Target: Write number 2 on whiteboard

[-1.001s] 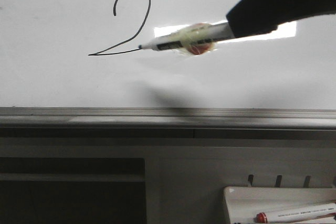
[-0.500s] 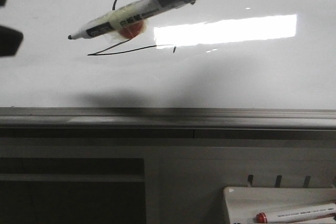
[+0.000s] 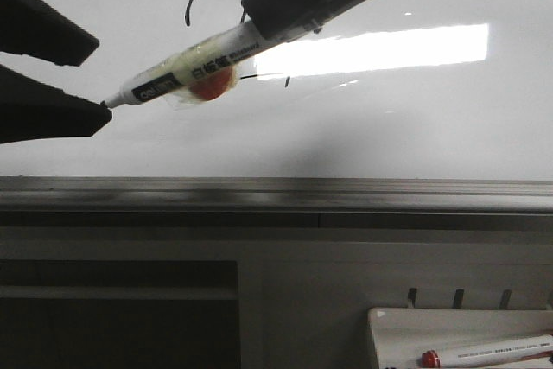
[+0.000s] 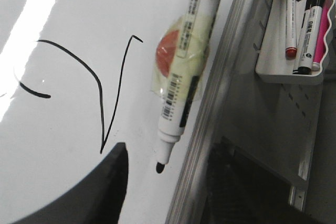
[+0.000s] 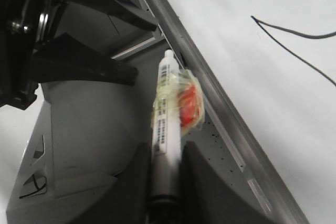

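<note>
Whiteboard [image 3: 389, 127] upright above grey rail; number 2 [image 4: 100, 82] drawn on it, partly hidden by marker [image 3: 186, 71]. Right gripper [image 5: 165, 174] clamped on marker. Left gripper [image 3: 91, 75] jaws apart, marker tip between them

Black number 2 [image 4: 100, 85], white whiteboard [image 3: 415, 118]

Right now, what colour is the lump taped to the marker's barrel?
Orange-red, under yellowish clear tape on the marker; the left wrist view shows it best.

Taped marker [image 4: 181, 72] tip-down beside the number 2 [image 4: 89, 85] on the whiteboard [image 4: 94, 14].
</note>
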{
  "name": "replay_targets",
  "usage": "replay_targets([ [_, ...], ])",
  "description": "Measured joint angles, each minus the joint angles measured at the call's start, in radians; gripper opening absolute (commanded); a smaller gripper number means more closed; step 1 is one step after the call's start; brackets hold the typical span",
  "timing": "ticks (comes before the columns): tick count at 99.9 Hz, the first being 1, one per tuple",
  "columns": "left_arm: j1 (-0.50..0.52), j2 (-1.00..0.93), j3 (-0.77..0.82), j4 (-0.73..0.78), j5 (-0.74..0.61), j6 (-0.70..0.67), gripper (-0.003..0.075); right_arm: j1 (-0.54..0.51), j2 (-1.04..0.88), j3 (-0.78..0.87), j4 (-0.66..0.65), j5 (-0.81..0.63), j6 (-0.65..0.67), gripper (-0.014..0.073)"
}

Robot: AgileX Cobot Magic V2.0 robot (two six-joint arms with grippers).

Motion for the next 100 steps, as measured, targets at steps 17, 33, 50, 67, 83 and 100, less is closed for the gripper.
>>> replay_targets([
  [17, 0.0, 0.038, 0.0, 0.042, -0.002, 0.0, 0.0324, 0.034, 0.006, -0.015, -0.007, 0.004, 0.006, -0.005],
  [33, 0.0, 0.071, 0.0, 0.069, -0.002, 0.0, 0.0322, 0.077, 0.034, -0.017, -0.007, 0.008, 0.007, -0.005],
  [50, 0.0, 0.071, 0.0, 0.068, -0.002, 0.0, 0.0238, 0.086, 0.038, -0.017, -0.007, -0.002, 0.008, -0.005],
  [67, 0.0, 0.071, 0.0, 0.057, -0.016, 0.0, 0.0163, 0.086, 0.038, -0.017, -0.007, -0.019, 0.008, -0.005],
  [83, 0.0, 0.071, 0.0, 0.054, -0.022, 0.0, 0.0034, 0.086, 0.038, -0.017, -0.007, -0.021, 0.011, -0.005],
  [100, 0.0, 0.073, 0.0, 0.054, -0.022, 0.003, -0.002, 0.086, 0.038, -0.017, -0.007, -0.032, 0.011, -0.005],
])
